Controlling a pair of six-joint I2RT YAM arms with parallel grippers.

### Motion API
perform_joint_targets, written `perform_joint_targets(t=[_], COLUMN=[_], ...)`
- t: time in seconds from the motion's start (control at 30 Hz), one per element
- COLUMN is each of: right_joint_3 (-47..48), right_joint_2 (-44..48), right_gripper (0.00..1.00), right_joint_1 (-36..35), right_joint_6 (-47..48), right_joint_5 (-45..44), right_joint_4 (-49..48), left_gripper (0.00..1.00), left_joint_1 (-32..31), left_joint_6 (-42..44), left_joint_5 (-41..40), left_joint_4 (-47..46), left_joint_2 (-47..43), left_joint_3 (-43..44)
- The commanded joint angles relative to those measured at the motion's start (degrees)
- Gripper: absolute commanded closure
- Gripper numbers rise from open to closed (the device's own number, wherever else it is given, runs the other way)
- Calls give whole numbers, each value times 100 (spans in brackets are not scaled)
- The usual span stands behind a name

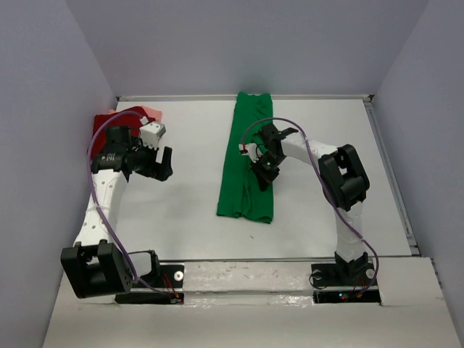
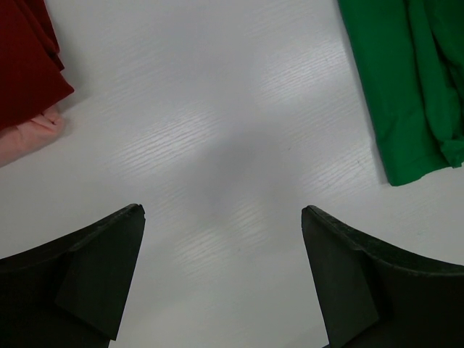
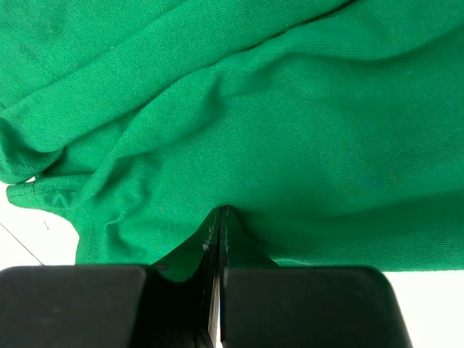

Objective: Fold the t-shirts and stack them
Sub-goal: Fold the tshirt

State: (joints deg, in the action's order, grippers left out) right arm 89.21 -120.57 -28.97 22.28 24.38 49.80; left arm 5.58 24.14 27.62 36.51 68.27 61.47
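A white table (image 1: 188, 196) seen from above, closed in by pale grey panels (image 1: 43, 109) at the left, back and right. A bright green t-shirt (image 1: 246, 156) lies folded into a long narrow strip just right of centre. It runs from the table's far edge toward the near side, and its near end stops well short of the front edge. Open tabletop lies on both sides of it: a broad stretch to its left, a narrower one to its right.

In the far left corner a dark red t-shirt (image 1: 107, 123) sits near the side panel. In the left wrist view a pale pink t-shirt (image 2: 32, 134) pokes out from under its edge, and most of the pink one is hidden.

The left gripper (image 1: 161, 163) hovers over bare table between the red and green shirts, jaws spread wide, holding nothing. The right gripper (image 1: 262, 170) is down on the green strip nearer its near end, jaws pressed together on a small pucker of green cloth.

In the right wrist view green fabric fills nearly everything — only slivers of table show at the lower corners. From above, the left arm (image 1: 105, 181) covers part of the red shirt.
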Motion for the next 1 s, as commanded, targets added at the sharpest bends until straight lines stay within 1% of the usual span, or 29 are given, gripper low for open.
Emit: perform_joint_targets(t=[0.0, 0.2, 0.43, 0.63, 0.77, 0.8, 0.97], right_joint_3=[-87, -123, 211, 255, 316, 342, 474], right_joint_2=[-220, -256, -493, -388, -309, -318, -344], right_gripper=[100, 100, 100, 100, 100, 100, 100], right_joint_1=[-30, -30, -30, -30, -30, -30, -30], right_joint_6=[162, 197, 75, -31, -5, 4, -40], right_joint_5=[-626, -926, -1531, -2006, -2218, -2262, -2412], right_joint_4=[-49, -155, -216, -260, -260, -260, -173], left_gripper=[1, 1, 1, 1, 1, 1, 2], left_joint_1=[-171, -329, -514, -523, -523, -671, -752], left_joint_6=[-15, -32, -50, -50, -50, -50, -50], left_joint_5=[-125, -186, -327, -362, -389, -397, -432], left_joint_4=[-83, -92, -92, -100, -92, -83, -57], left_joint_2=[81, 160, 178, 187, 231, 257, 275], left_joint_3=[110, 146, 155, 163, 198, 225, 269])
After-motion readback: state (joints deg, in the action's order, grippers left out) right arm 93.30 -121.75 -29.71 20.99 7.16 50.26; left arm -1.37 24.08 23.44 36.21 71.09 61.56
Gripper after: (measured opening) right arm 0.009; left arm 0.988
